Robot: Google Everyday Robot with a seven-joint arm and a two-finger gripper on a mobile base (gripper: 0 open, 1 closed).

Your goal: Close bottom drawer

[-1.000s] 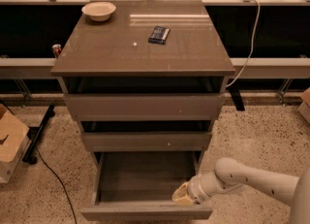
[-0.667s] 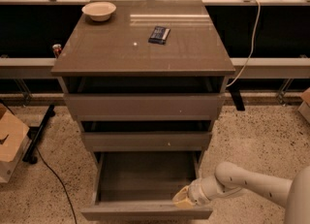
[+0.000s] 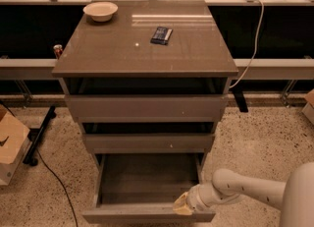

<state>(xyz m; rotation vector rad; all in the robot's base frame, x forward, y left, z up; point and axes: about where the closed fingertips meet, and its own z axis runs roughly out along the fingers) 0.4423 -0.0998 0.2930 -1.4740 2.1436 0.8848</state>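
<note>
The bottom drawer point(image 3: 142, 179) of the taupe-grey cabinet point(image 3: 147, 49) is pulled far out, and its grey box shows empty. Its flat front point(image 3: 127, 216) runs along the lower edge of the view. My gripper point(image 3: 181, 205) reaches in from the right on a white arm and sits at the right end of that front, over its top edge. The middle drawer point(image 3: 147, 142) and top drawer point(image 3: 147, 107) stick out a little.
A cream bowl point(image 3: 100, 11) and a dark flat packet point(image 3: 161, 35) lie on the cabinet top. A cardboard box point(image 3: 10, 145) and a black cable point(image 3: 54, 177) are on the speckled floor at left. A white cable point(image 3: 250, 49) hangs at the right.
My gripper has moved slightly down and left along the right end of the bottom drawer's front. The drawer looks as far out as before.
</note>
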